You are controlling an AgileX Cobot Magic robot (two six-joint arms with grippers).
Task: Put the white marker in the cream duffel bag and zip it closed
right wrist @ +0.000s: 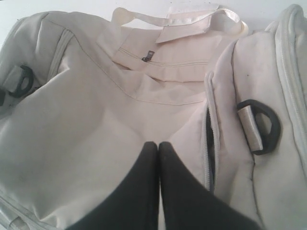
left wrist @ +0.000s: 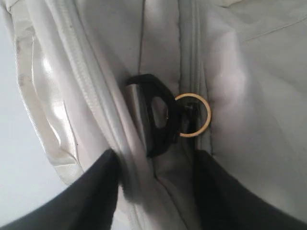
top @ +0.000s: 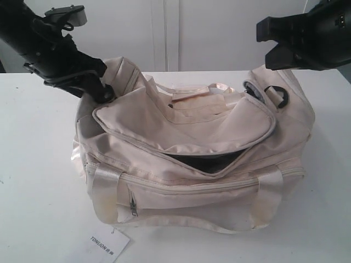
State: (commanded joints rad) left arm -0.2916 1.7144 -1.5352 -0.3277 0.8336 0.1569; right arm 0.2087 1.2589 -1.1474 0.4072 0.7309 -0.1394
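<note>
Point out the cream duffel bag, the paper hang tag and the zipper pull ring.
cream duffel bag point(top: 181, 123): exterior view, on the top flap.
paper hang tag point(top: 108, 245): exterior view, on the middle of the white card.
zipper pull ring point(left wrist: 206, 115): left wrist view, on the ring's metal rim.

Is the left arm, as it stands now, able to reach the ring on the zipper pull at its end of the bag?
Probably yes. The left gripper is pressed against the cream duffel bag, its open fingers on either side of the seam. The pale zipper ring hangs just ahead beside a black D-ring, with nothing covering it.
</note>
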